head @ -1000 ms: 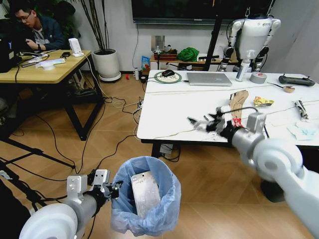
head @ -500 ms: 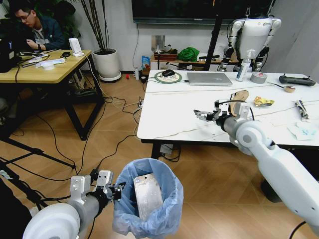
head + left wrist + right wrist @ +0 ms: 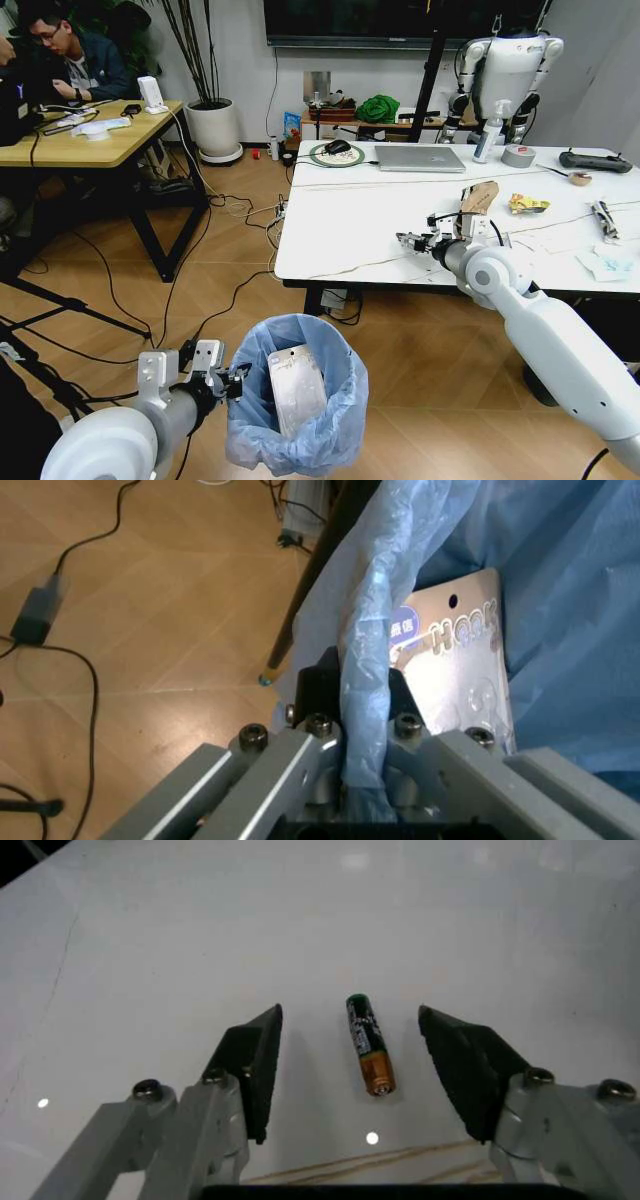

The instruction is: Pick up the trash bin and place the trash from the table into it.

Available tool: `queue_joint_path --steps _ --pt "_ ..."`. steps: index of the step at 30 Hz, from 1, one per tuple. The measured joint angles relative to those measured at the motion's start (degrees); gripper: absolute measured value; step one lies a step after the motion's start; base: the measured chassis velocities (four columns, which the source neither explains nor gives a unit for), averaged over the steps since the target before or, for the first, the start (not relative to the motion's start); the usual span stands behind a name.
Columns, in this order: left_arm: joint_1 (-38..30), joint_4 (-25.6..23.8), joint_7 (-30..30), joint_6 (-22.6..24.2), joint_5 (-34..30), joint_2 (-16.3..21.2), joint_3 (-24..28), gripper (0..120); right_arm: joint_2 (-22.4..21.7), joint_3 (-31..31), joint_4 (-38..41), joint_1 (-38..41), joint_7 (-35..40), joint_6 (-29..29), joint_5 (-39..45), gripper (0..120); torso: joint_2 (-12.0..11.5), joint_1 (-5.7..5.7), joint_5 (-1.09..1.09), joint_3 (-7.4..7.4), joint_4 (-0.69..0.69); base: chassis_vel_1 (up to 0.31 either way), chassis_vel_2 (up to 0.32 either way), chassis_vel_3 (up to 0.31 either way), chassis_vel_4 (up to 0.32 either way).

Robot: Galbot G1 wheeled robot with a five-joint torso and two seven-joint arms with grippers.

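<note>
left claw (image 3: 365, 739) clamps trash bin (image 3: 297, 440) rim, one blister pack (image 3: 295, 385) binned; right claw (image 3: 365, 1065) wide astride battery (image 3: 367, 1042) on bench (image 3: 340, 230); litter remains.

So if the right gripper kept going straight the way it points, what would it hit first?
Most likely the small battery lying on the table, centred between the open fingers of the right gripper; how far above it the fingertips are is unclear.

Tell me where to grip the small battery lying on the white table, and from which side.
Grip the battery across its middle, coming straight down from above. It lies flat on the table, lengthwise between the open fingers of the right hand, so closing should pinch its round sides. The left hand holds the trash bin.
</note>
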Motion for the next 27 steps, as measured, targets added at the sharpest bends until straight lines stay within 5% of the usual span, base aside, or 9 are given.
queue_joint_path --steps 13,19,27 --pt "-0.30 0.23 1.79 0.00 0.39 0.03 -0.50 0 -0.27 -0.31 0.96 -1.16 -1.04 0.73 -2.49 1 0.00 0.00 0.00 0.00 0.00 0.000 0.000 0.000 0.000" --pt "-0.27 0.23 1.67 0.00 0.39 -0.12 -0.62 0 -0.50 0.13 3.06 -1.93 -1.15 1.92 -3.30 0 0.00 0.00 0.02 0.00 0.00 0.000 0.000 0.000 0.000" --pt "-0.44 0.73 1.48 0.00 0.47 -0.63 -0.63 0 -4.19 2.72 20.52 -8.27 -4.45 3.96 2.86 0 0.00 0.00 0.00 0.00 -0.02 0.000 0.000 0.000 0.000"
